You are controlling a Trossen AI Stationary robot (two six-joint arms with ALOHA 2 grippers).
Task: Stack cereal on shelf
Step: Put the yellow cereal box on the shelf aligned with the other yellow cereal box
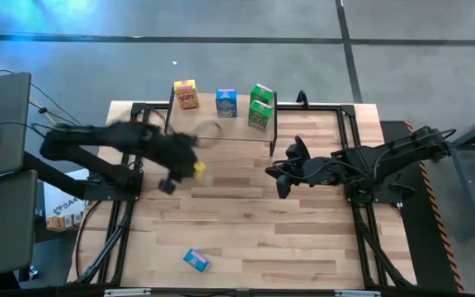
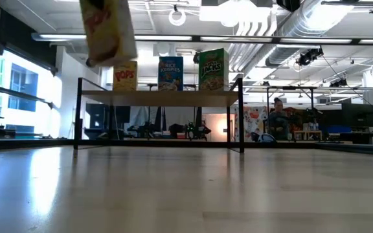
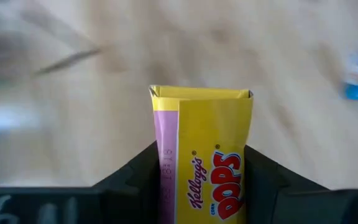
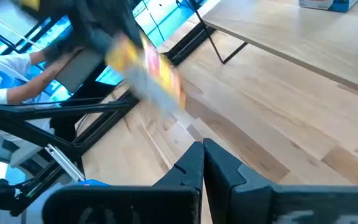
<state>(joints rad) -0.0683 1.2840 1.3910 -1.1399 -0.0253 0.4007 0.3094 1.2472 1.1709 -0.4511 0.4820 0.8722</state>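
Note:
My left gripper [image 1: 186, 165] is shut on a yellow cereal box [image 3: 201, 149] and carries it in the air over the table, in front of the shelf [image 2: 160, 97]. In the low view the box [image 2: 109, 29] hangs higher than the shelf top. On the shelf stand a yellow box [image 1: 186, 94], a blue box [image 1: 226, 102] and two green boxes [image 1: 261, 106]. Another blue box [image 1: 196, 261] lies on the table near its front edge. My right gripper [image 1: 283, 177] hovers shut over the table's middle right, touching nothing. My left gripper pinches the yellow box between its two fingers [image 3: 135, 177], one on each side of the box's lower part [image 3: 166, 180]. The fingers slant down from the table's left and lie along the box. The box's far end [image 3: 201, 94] sticks out past the fingertips, and the box is clear of the table.
Black metal frame rails [image 1: 361, 223] run along both sides of the table. Bare wood [image 1: 303, 247] lies between the shelf and the front edge. A person [image 2: 278, 116] sits in the room far behind the shelf.

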